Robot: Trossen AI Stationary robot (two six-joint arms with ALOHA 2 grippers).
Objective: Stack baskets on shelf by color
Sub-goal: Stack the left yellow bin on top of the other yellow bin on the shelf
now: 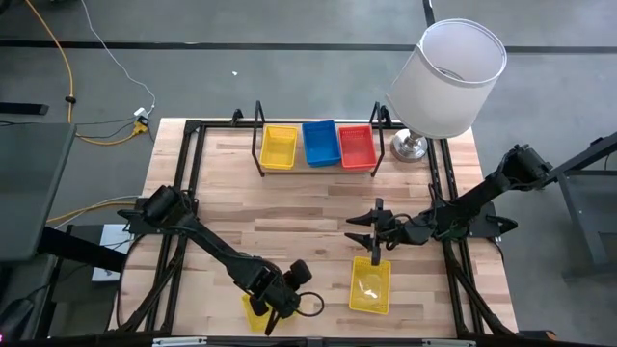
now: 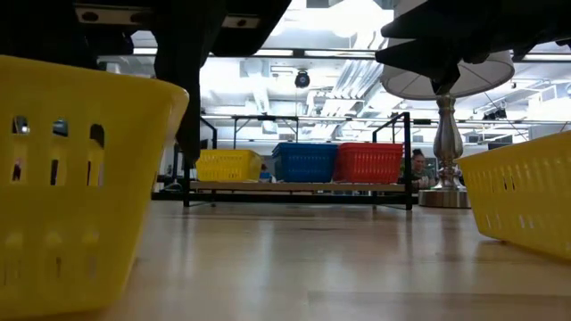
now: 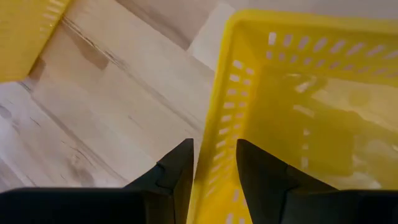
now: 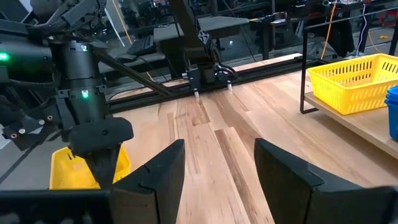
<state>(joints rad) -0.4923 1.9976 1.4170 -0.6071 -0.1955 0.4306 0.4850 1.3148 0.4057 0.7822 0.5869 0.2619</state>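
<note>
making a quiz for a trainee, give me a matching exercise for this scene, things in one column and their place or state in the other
Things:
1. blue basket
2. left gripper
3. right gripper
4. lamp

Places or states:
A. open, holding nothing, above the table
B. middle of the shelf
C. fingers astride a yellow basket's wall at the front edge
D. beside the shelf's right end

Pairs: 1-B, 2-C, 3-A, 4-D

The high view looks straight down on the whole table [image 1: 318,207]; the low view sits at tabletop height, facing level toward the shelf [image 2: 299,188] far across; the left wrist view looks down close past its jaws, a yellow basket [image 3: 298,112] wall between them; the right wrist view faces ahead across the table, sharing that basket with it.
</note>
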